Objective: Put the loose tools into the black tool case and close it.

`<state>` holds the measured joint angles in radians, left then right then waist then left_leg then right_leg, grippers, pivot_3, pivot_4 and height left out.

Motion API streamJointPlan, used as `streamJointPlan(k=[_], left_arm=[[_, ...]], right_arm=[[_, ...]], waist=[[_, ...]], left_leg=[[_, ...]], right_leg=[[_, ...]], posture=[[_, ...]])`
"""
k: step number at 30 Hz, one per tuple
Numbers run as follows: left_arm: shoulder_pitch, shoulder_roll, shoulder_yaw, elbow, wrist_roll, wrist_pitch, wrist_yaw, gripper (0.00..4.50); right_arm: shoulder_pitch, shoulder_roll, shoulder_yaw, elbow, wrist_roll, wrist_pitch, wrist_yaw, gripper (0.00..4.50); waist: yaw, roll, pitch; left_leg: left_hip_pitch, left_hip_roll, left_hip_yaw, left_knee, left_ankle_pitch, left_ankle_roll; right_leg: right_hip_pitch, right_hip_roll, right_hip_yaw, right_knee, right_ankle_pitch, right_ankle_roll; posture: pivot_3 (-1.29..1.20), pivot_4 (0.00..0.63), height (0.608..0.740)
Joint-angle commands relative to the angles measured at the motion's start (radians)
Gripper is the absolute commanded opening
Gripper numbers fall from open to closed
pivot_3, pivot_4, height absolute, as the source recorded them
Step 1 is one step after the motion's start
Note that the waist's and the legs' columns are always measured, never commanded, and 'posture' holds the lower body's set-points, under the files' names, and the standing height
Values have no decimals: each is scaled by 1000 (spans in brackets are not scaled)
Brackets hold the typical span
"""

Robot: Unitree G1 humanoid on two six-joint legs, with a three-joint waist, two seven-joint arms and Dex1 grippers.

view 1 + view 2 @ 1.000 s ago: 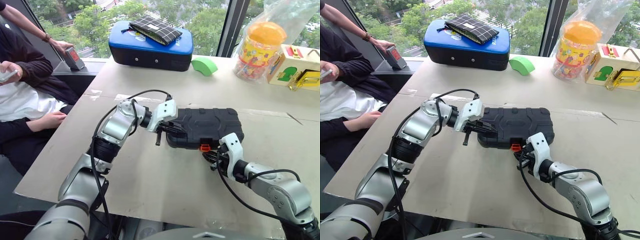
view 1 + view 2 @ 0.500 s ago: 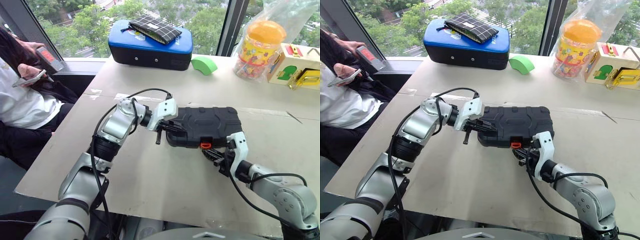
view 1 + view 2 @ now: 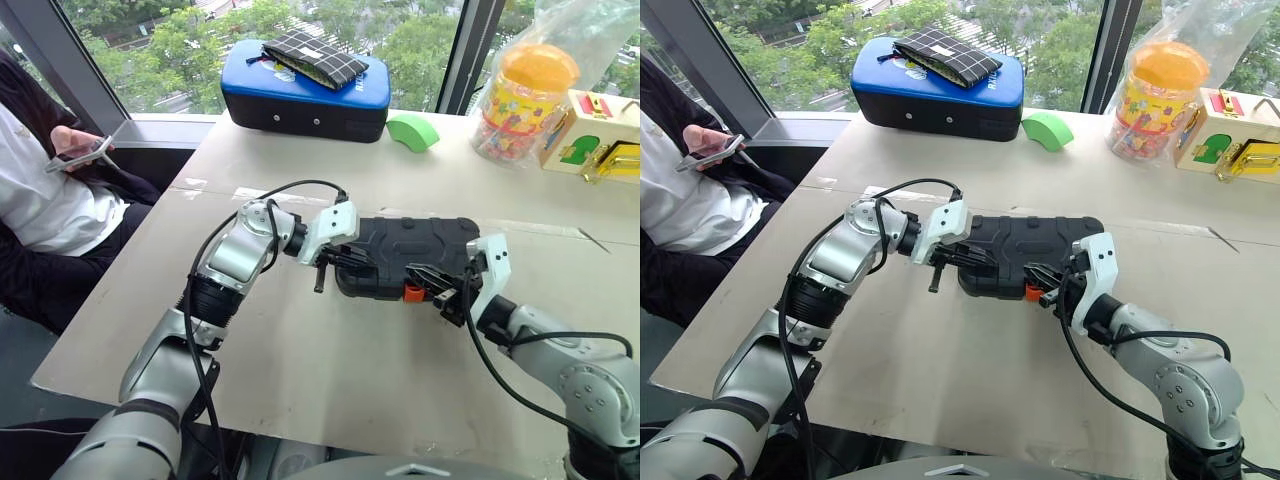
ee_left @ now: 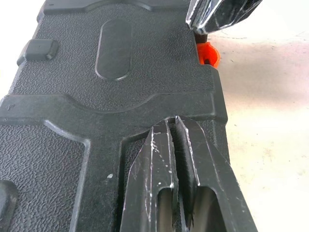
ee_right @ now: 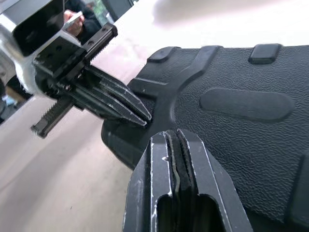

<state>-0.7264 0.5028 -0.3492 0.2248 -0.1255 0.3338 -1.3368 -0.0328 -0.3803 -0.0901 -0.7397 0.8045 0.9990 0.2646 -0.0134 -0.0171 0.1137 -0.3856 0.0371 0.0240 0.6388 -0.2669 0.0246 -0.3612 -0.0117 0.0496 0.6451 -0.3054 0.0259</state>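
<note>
The black tool case lies closed and flat near the middle of the worktop, its small orange latch on the edge that faces the robot. Beyond the case, at the worktop's far edge by the window, stands a larger blue-topped case with a checked pouch lying on its lid; a green wedge-shaped block sits just beside it, and further along are a clear jar with an orange lid and a wooden latch box. To the case's far left, off the worktop, a person sits holding a phone. The worktop is pale board, with trees showing through the glass behind. The left gripper rests its jaws, pressed together, on the lid at the case's left end (nothing is pinched between them). The right gripper has its jaws shut too, tips over the lid just by the latch.
</note>
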Motion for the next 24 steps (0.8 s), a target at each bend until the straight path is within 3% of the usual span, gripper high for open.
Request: streamJointPlan(k=[1,3,4,7,8,13,15,19,24], left_arm=[[98,-60,73,-12,-76,44,80,200],[120,-76,150,-68,-157,106,100,0],[138,-74,202,-119,-233,180,98,217],[277,7,337,-311,-355,291,129,810],[319,37,368,-363,-383,319,139,1475],[545,226,512,-487,-461,352,91,3483],[630,273,552,-509,-452,306,77,4462],[757,317,601,-536,-435,223,68,4487],[810,316,592,-539,-442,197,84,4487]], right_arm=[[11,-66,18,-57,-152,-169,29,0],[24,-82,-24,-59,-174,-232,43,550],[45,-108,-51,-77,-175,-247,68,1083],[220,-233,-250,-174,-135,-278,235,1710],[288,-265,-315,-190,-125,-300,287,2354],[677,-272,-700,-191,-135,-469,579,4479],[801,-233,-808,-169,-149,-553,676,4500],[960,-156,-913,-119,-172,-694,799,4500],[1042,-108,-914,-78,-186,-776,852,4500]], waist=[[0,5,2],[1,4,3],[2,3,3],[-1,4,6],[-3,3,7],[2,4,9],[2,5,13],[1,6,17],[2,8,20]], left_leg=[[0,0,0,0,0,0],[-4,0,0,0,0,0],[-6,0,-1,0,0,0],[-14,0,-2,1,2,-2],[-14,0,-2,-2,1,-2],[-11,1,-4,-9,1,-3],[-8,1,-4,-8,1,-3],[-4,2,0,-8,2,-6],[-5,2,7,-8,0,-10]], right_leg=[[0,0,0,-1,0,0],[-2,-1,-3,-1,0,0],[-3,-1,-4,-1,0,1],[-8,0,-8,-1,1,1],[-8,0,-8,-1,0,2],[-6,2,-9,-4,-1,0],[-3,1,-10,-5,-3,0],[0,-6,-10,-5,-7,0],[-1,-23,-23,-4,-5,-5]], posture=[[0,150,740],[0,150,740],[0,150,740],[0,150,740],[0,150,740],[0,150,740],[0,150,740],[0,150,740],[0,150,740]])
